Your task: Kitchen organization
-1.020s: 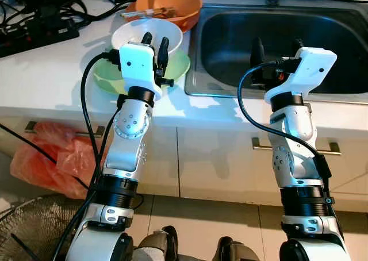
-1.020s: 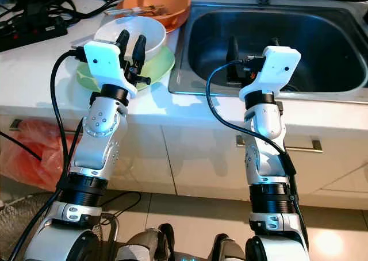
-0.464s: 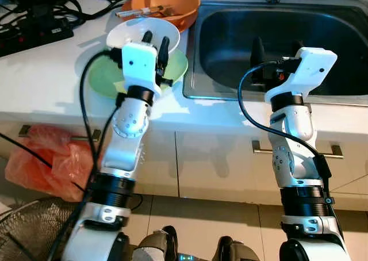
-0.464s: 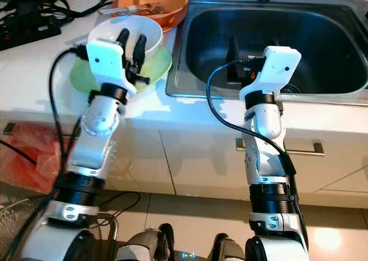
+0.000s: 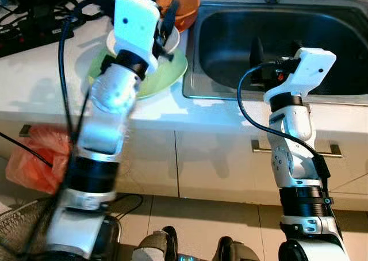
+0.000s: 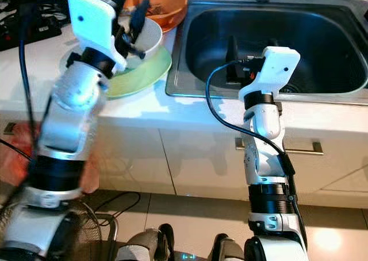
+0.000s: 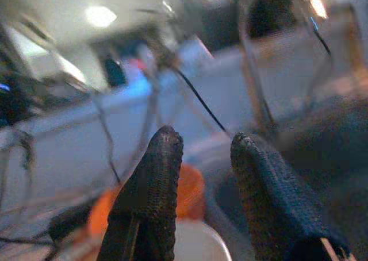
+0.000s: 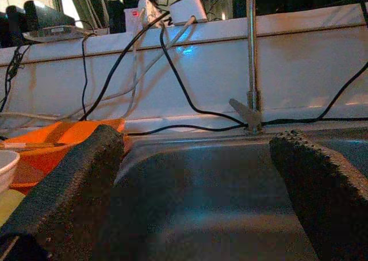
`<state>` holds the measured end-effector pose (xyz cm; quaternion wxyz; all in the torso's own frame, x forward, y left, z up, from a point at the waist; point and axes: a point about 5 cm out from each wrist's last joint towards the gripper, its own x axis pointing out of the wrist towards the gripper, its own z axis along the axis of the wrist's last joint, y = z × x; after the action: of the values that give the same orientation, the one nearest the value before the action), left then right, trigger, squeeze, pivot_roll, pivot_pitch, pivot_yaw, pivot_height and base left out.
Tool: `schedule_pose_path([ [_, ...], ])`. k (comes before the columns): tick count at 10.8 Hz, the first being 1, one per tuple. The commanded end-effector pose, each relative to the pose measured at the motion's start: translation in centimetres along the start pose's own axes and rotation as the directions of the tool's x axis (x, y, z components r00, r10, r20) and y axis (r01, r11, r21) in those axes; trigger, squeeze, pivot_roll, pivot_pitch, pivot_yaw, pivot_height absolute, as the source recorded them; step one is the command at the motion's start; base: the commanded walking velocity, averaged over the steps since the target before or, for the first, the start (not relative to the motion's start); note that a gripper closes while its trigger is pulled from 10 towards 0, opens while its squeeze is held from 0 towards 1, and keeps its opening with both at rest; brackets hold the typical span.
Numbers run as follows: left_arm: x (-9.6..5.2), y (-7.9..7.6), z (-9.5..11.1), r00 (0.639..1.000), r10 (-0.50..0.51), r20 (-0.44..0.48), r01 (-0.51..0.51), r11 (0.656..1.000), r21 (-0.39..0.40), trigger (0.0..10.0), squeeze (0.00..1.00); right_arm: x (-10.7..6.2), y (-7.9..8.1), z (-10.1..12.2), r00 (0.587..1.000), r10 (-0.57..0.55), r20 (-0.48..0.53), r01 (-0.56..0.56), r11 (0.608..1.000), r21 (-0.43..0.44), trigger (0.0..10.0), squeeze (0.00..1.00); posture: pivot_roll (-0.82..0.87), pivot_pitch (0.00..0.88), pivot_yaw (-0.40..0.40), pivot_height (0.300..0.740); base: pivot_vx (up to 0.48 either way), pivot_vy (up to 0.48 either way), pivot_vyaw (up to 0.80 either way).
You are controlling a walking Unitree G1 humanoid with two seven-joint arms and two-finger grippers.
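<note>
Left tool (image 5: 162,16) is raised over the white bowl (image 6: 148,35), arm blurred; its two black fingers (image 7: 150,198) stand a little apart w/ nothing between them. Right tool (image 5: 276,49) hangs over the front edge of the sink (image 5: 230,37), fingers (image 8: 63,198) spread wide, gripping nothing.

White bowl sits on a light green plate (image 5: 167,77) on the bench (image 5: 34,83), just left of the sink. What's inside the bowl can't be made out, the left arm covers most of it. Behind it, touching or nearly so, an orange bowl (image 6: 167,2) w/ what looks like chopsticks (image 6: 150,9) laid across; its contents are otherwise unclear. Sink basin is dark steel, a tap (image 8: 249,71) rising at its back rim.

Left wrist view is smeared: orange and white bowl shapes show below the fingertips, rest is too blurred to tell. Back left corner of the bench holds a tangle of black cables (image 5: 40,11) and a power strip, cut off by the frame edge.

Bench is white, w/ white cabinet doors and metal handles (image 6: 299,148) below. Tiled floor; an orange-red plastic bag (image 5: 31,157) hangs from the cabinet handle on the left, and a wire fan guard (image 5: 23,226) is partly in view in the lower left corner
</note>
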<state>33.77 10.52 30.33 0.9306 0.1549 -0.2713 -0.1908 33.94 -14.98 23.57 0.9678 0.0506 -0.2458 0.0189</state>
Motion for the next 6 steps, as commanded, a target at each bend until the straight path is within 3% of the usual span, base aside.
schedule_pose_path([
  [1, 0.0, -0.4, -0.5, 0.994, -0.074, -0.081, 0.077, 0.996, 0.034, 10.0, 0.0, -0.1, 0.1, -0.2, 1.0, -0.005, -0.011, 0.005, 1.0, 0.011, 10.0, 0.0, 0.1, 0.186, 0.062, 0.74, 0.0, 0.0, 0.0],
  [3, 0.1, -0.5, -1.4, 0.974, -0.104, -0.201, 0.127, 0.987, 0.103, 10.0, 0.0, -0.2, 0.1, -0.3, 1.0, -0.004, -0.014, 0.004, 1.0, 0.014, 10.0, 0.0, 0.1, 0.184, 0.063, 0.74, 0.0, 0.0, 0.0],
  [6, 0.4, -0.2, -1.6, 0.963, -0.072, -0.258, 0.125, 0.973, 0.195, 10.0, 0.0, -0.2, 0.1, -0.4, 1.0, -0.003, -0.016, 0.003, 1.0, 0.016, 10.0, 0.0, 0.1, 0.182, 0.066, 0.74, 0.0, 0.0, 0.0],
])
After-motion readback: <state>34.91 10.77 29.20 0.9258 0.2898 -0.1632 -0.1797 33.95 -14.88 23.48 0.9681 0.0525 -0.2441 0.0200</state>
